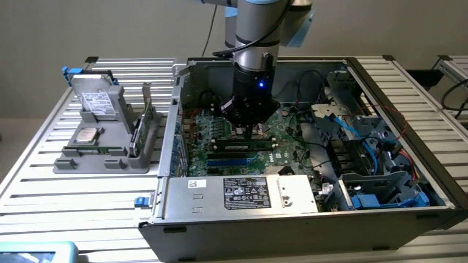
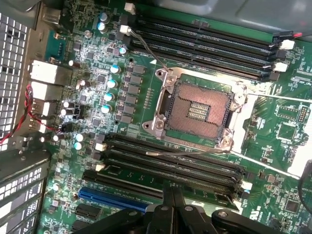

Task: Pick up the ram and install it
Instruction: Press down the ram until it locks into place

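Observation:
The ram (image 1: 244, 146), a narrow green stick with black chips, stands on edge in a black memory slot on the motherboard (image 1: 292, 123) inside the open computer case. My gripper (image 1: 252, 133) hangs straight down over the ram's middle, its tips at the ram's top edge. In the wrist view the two fingers (image 2: 167, 195) press together, shut, over the nearest black memory slot (image 2: 146, 178); only the ram's middle is hidden under them. Beyond lies the empty processor socket (image 2: 199, 109), with more black slots (image 2: 204, 46) past it.
A silver power supply (image 1: 241, 194) fills the case's front. Blue drive cages and cables (image 1: 380, 189) crowd the exterior view's right. Outside the case, at the exterior view's left, a grey holder (image 1: 102, 159) carries a hard drive, a processor chip and another upright green board (image 1: 148, 118).

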You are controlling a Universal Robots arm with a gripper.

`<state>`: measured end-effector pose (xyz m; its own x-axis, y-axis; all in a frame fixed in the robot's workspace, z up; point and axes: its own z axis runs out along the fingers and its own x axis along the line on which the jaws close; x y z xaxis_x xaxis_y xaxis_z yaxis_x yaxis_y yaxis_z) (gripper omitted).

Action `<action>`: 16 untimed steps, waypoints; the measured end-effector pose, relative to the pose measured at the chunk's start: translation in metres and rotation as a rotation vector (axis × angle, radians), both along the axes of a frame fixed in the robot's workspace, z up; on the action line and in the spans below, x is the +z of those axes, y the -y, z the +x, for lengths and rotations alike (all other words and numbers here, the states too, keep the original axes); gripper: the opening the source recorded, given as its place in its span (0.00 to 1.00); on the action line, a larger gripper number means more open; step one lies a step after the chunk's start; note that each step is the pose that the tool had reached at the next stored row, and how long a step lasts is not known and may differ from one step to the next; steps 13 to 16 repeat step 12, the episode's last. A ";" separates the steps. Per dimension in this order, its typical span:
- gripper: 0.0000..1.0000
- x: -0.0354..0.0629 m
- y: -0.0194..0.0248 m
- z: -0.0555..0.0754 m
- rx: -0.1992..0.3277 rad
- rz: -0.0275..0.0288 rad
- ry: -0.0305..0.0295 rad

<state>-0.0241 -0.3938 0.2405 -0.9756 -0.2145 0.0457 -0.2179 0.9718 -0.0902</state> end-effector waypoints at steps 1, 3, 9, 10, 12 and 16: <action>0.11 0.0000 0.0000 0.000 -0.007 -0.0013 0.0006; 0.11 0.0000 0.0000 0.000 -0.018 -0.0031 0.0016; 0.11 0.0000 0.0000 0.001 -0.034 -0.0039 0.0019; 0.11 0.0000 0.0000 0.001 -0.034 -0.0040 0.0018; 0.11 0.0000 0.0000 0.000 -0.034 -0.0040 0.0018; 0.11 0.0000 0.0000 0.000 -0.034 -0.0040 0.0018</action>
